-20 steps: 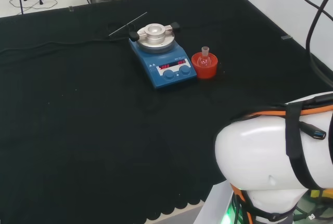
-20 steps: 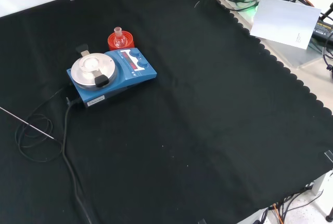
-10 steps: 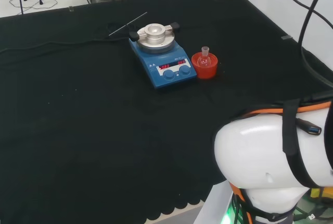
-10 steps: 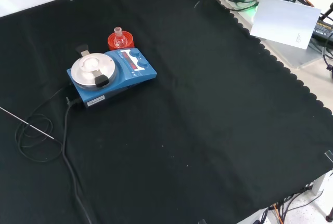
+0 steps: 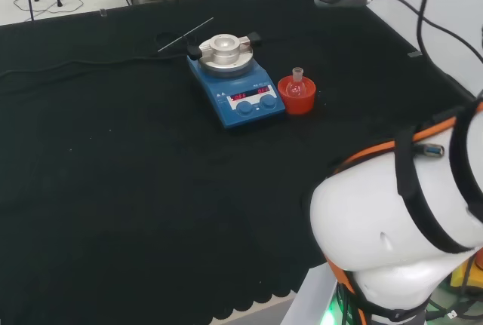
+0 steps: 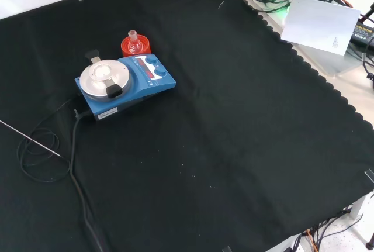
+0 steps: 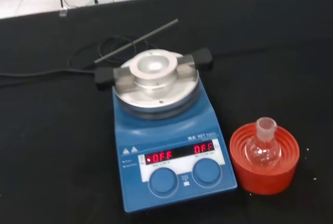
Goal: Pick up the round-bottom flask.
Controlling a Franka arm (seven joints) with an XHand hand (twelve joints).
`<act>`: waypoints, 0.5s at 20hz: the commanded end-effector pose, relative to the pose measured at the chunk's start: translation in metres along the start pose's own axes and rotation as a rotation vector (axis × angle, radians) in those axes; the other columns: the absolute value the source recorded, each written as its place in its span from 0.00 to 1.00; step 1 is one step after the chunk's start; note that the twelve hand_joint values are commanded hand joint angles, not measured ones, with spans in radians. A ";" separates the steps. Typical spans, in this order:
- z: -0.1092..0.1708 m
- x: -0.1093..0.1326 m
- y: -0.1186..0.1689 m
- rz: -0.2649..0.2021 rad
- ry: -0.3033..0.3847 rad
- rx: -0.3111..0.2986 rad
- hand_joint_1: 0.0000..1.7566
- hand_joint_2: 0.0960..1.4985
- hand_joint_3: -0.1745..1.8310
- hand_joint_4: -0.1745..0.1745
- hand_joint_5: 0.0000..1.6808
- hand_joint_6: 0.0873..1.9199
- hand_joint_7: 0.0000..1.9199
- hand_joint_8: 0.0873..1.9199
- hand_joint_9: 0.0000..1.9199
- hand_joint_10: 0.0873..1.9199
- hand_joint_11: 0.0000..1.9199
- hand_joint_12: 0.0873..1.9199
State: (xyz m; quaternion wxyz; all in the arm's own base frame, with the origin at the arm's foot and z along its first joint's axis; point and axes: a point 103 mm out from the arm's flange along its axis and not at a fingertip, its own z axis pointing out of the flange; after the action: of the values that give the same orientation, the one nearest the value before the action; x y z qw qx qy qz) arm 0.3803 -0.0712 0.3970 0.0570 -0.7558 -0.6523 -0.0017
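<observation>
The black cloth point(image 6: 245, 123) covers the bench, and on it, toward the far side in the head view, stands a blue magnetic stirrer point(image 5: 236, 85) with a round metal plate on top and a red lit display on its front face. Just beside the stirrer, to its right in the head view and behind it in the front view, sits a red ribbed stand point(image 5: 296, 96) that cradles the round-bottom flask point(image 7: 263, 147).

The flask is small, of clear glass, upright, its short neck pointing straight up, so its long axis is vertical. In the wrist view the flask and stand appear ahead of and below the camera, well apart from it, with the stirrer alongside. By that view the flask lies forward and down from the wrist. How the hand's fingers are set cannot be told.
</observation>
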 end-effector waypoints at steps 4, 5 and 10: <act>0.059 -0.055 0.071 0.056 0.035 0.010 0.23 0.70 0.27 0.47 0.17 0.00 0.03 0.20 0.07 0.30 0.00 0.52; 0.065 -0.058 0.074 0.060 0.034 0.013 0.23 0.70 0.27 0.47 0.18 0.00 0.03 0.20 0.07 0.30 0.00 0.52; 0.092 -0.071 0.090 0.085 0.036 0.045 0.24 0.70 0.27 0.46 0.19 0.00 0.04 0.21 0.08 0.31 0.00 0.53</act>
State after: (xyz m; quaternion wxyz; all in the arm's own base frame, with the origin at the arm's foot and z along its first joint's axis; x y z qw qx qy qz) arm 0.4321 -0.1197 0.3161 0.0884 -0.7706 -0.6311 0.0113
